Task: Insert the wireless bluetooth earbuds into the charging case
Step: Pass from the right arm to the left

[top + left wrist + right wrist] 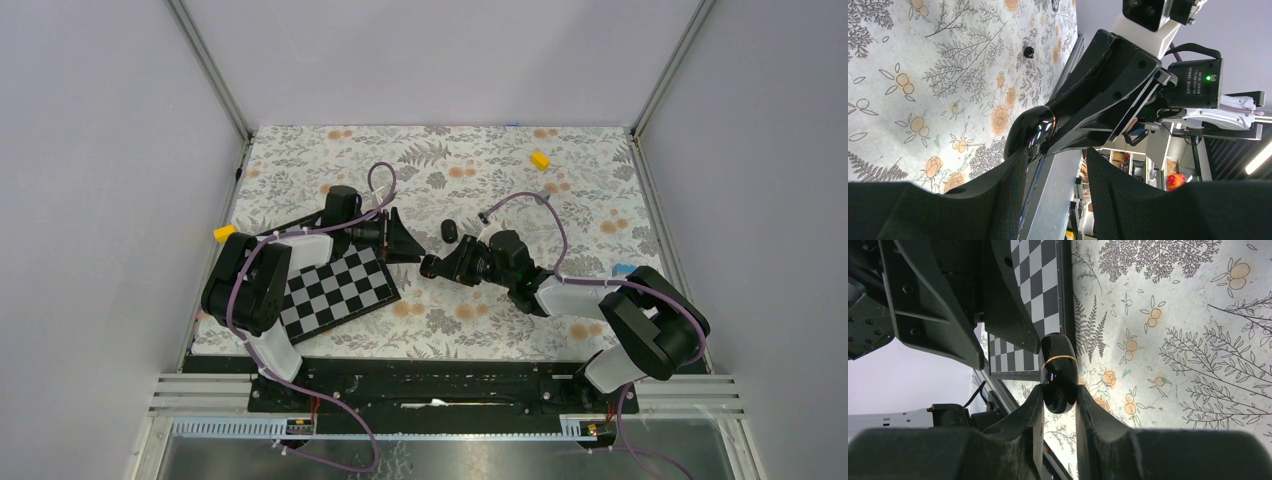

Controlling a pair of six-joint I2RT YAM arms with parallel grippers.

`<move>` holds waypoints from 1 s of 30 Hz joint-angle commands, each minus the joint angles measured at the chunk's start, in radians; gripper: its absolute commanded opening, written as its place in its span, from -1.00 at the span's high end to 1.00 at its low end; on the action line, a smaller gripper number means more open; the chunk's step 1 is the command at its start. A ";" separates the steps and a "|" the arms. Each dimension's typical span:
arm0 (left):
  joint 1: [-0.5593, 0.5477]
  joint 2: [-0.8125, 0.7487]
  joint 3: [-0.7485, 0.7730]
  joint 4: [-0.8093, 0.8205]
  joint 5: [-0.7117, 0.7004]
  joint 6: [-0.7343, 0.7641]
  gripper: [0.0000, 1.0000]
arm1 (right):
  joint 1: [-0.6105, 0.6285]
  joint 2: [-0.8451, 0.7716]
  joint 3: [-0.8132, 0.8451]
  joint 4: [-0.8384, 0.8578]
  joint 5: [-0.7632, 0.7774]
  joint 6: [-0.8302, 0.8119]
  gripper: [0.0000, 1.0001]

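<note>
Reaching over the floral desk (pixel 480 320) in the top view, the left claw (pixel 412 250) and right claw (pixel 432 266) are meeting tip to tip beside the checkerboard (pixel 340 285).

From the left wrist, the left claw (pixel 1055 155) is standing released, with the charging case (pixel 1030 132) just off one fingertip. One earbud (pixel 1028 51) is lying farther off.

From the right wrist, the right claw (pixel 1059 390) is clenching the charging case (pixel 1058 365), which is closed.
</note>
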 commanded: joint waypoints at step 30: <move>-0.018 0.028 0.018 -0.012 0.036 0.048 0.12 | -0.005 -0.007 0.051 0.144 -0.069 0.074 0.71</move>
